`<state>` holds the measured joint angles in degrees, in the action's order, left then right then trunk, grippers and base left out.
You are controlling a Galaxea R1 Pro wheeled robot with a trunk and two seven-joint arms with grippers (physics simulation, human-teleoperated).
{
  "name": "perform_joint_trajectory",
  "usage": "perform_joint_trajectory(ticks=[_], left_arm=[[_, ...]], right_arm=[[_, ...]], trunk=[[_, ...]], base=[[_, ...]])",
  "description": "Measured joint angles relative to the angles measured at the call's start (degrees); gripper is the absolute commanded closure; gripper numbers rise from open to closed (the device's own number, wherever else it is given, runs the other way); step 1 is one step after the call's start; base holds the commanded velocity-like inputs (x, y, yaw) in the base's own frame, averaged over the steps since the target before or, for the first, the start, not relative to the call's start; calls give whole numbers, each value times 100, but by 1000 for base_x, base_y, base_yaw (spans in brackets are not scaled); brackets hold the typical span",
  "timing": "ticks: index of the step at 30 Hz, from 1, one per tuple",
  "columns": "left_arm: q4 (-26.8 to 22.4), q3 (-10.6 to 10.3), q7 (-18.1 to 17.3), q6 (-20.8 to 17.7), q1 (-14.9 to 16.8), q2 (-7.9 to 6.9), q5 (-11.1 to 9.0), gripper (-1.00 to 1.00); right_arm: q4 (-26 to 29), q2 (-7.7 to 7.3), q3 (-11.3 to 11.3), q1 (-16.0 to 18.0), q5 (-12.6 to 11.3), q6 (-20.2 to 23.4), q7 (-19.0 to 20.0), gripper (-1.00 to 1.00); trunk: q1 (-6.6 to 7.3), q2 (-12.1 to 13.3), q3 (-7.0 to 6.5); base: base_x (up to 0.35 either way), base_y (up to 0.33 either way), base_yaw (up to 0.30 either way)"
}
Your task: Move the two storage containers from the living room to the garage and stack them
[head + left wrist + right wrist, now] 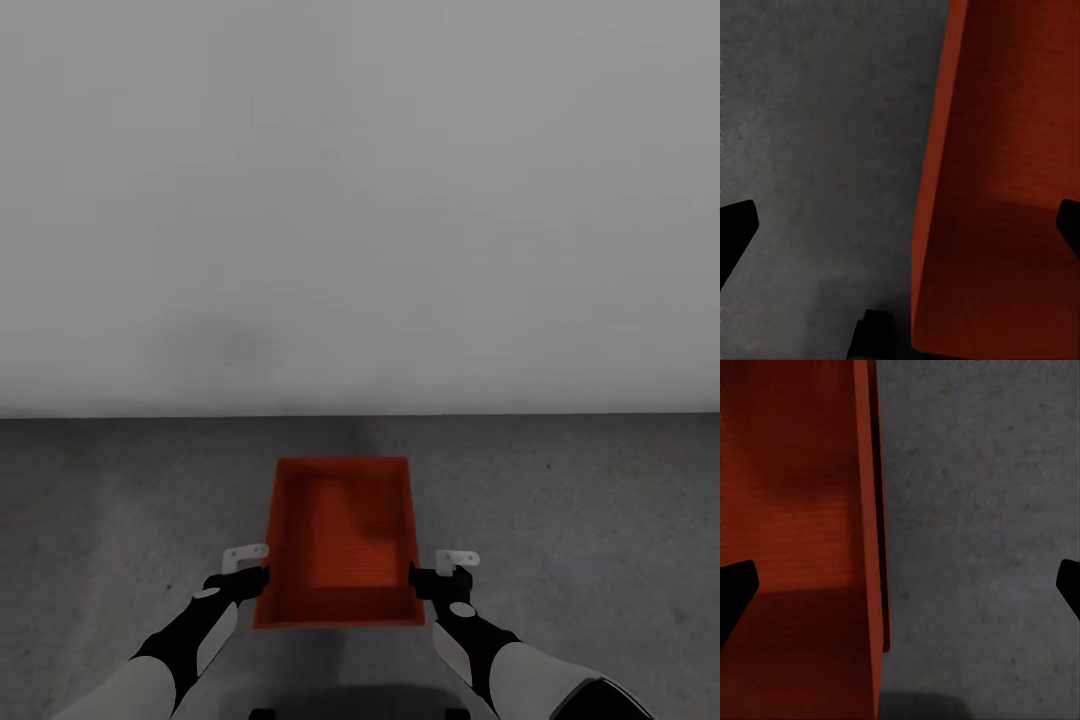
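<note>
Left gripper [252, 572] sits at the bin's [340, 540] left wall near its close corner, jaws spread — in the left wrist view one finger [736, 232] is over bare floor [817, 150] and the other [1069, 221] over the bin's [997, 187] inside, so the wall runs between them with no contact seen. Right gripper [440, 575] mirrors it at the right wall, also open: one finger [735, 589] over the bin [795, 510] interior, the other [1069, 585] over floor [975, 510], wall between.

Bin is orange-red, open top up, upright. Long axis runs straight away from the robot toward the wall [360, 200]; short near edge faces the base. In the right wrist view a second red edge shows just outside the wall — can't tell what it is.

Bin sits over the dark grey mottled concrete floor [580, 500], near the plain white wall.
</note>
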<state>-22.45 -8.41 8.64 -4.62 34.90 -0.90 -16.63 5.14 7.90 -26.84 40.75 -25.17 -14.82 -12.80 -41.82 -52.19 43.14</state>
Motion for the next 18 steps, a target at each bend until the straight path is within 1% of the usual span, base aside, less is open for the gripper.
perform_joint_trajectory(ticks=[18], left_arm=[[37, 2, 1, 0, 0, -15, 1, -100]], right_arm=[[0, 0, 0, 0, 0, -3, 0, -100]], trunk=[[396, 723, -324]], base=[[0, 0, 0]])
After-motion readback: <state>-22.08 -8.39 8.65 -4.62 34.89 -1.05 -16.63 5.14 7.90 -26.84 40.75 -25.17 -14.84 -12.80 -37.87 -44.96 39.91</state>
